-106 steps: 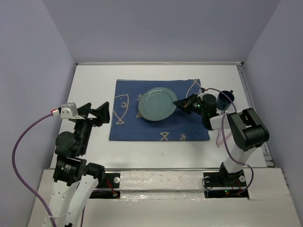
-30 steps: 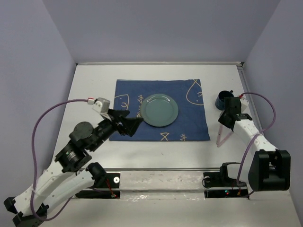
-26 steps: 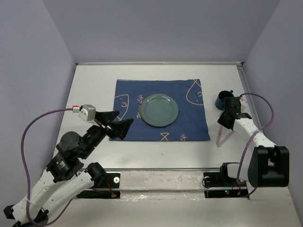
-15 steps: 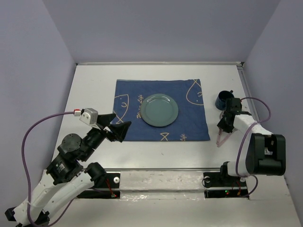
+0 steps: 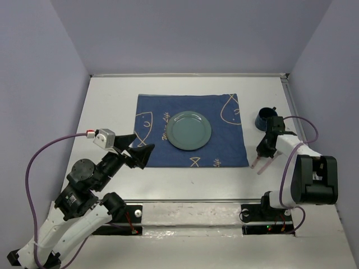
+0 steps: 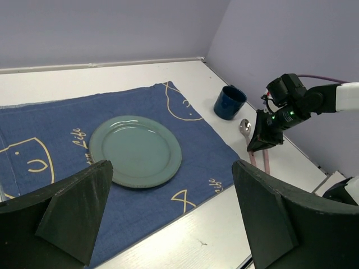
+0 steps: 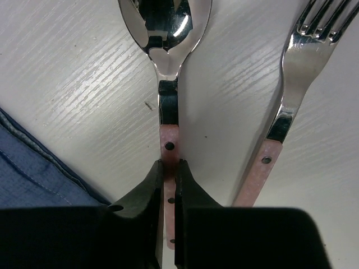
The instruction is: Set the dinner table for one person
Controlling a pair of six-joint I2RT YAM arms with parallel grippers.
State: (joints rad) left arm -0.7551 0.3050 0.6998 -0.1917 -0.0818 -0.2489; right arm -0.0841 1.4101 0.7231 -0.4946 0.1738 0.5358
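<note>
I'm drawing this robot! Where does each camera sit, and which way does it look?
Top external: high behind the arms, looking down on the dinner table; both arms show.
Left wrist: rides the open left gripper, looking across the plate toward the right gripper; its fingers show.
Right wrist: looking down at spoon and fork; its fingers pinch the spoon.
Top and left wrist share the plate.

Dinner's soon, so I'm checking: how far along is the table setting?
Done: the plate sits on the mat, mug beside it. In hand: the right gripper is shut on the spoon, at its handle, right of the mat. To do: the fork alongside lies untouched; the left gripper hangs open, empty.
</note>
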